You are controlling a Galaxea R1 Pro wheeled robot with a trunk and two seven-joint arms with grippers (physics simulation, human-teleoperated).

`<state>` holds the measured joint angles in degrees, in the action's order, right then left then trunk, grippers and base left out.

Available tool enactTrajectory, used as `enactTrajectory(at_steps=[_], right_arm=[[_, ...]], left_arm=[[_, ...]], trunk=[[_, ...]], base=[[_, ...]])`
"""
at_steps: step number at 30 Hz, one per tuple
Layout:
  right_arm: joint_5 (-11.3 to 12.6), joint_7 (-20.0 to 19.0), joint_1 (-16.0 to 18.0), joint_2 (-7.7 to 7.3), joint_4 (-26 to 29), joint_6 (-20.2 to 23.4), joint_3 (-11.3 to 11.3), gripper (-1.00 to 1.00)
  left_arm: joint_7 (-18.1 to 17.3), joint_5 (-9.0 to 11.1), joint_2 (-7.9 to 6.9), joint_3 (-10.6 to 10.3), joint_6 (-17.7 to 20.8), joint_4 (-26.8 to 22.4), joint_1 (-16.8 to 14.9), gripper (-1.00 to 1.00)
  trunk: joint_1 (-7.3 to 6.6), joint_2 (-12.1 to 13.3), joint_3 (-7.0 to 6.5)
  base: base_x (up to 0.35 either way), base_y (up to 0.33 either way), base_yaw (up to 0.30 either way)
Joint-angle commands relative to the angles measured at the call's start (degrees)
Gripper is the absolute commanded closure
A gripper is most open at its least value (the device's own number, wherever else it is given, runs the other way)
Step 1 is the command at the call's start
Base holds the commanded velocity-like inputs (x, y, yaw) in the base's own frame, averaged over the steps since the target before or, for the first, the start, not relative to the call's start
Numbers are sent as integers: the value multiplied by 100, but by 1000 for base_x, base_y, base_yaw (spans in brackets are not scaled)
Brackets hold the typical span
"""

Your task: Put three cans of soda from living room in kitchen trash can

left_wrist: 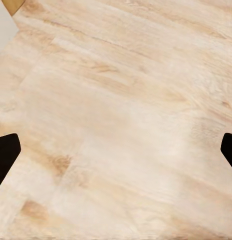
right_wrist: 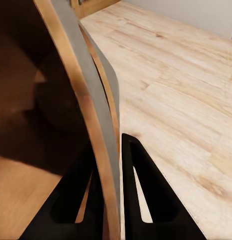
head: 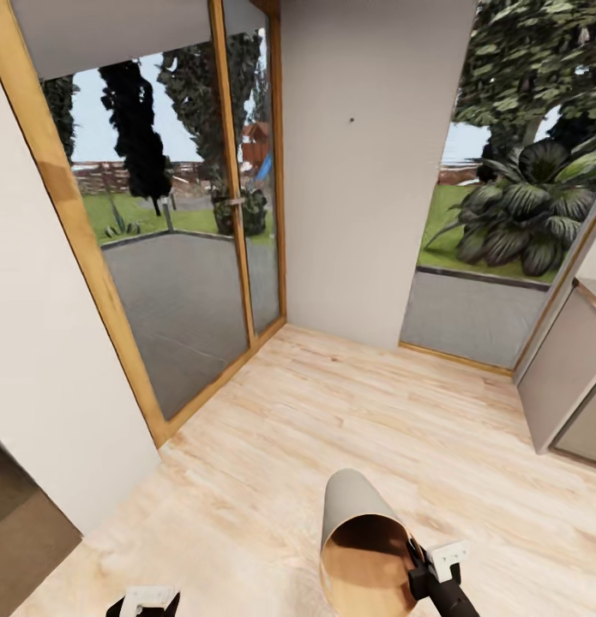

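Pale wood plank floor (head: 332, 411), wood-framed glass doors (head: 186, 257), plain white wall (head: 366, 171), grey cabinet (head: 572, 377), leafy garden plant (head: 520, 214) outside.

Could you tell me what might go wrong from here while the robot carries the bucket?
The right gripper pinches only the thin rim of the bucket, which hangs tilted on its side, so it could slip or swing loose. The glass doors and the wall stand close ahead, so a wide turn might knock the bucket against them.
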<state>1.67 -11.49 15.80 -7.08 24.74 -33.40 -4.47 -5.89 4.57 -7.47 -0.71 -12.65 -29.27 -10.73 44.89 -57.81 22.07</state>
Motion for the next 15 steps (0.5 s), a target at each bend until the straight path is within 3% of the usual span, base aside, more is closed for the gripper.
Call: enactTrajectory(at_steps=[1, 15], right_arm=[[26, -55, 2, 2, 13, 1, 16, 100], [24, -55, 3, 24, 4, 1, 16, 100]], left_arm=[[0, 0, 0, 0, 0, 1, 0, -100], [0, 0, 0, 1, 0, 1, 0, -100]], trunk=[[0, 0, -1], [0, 0, -1]], base=[[-281, 0, 225], [-262, 0, 242]])
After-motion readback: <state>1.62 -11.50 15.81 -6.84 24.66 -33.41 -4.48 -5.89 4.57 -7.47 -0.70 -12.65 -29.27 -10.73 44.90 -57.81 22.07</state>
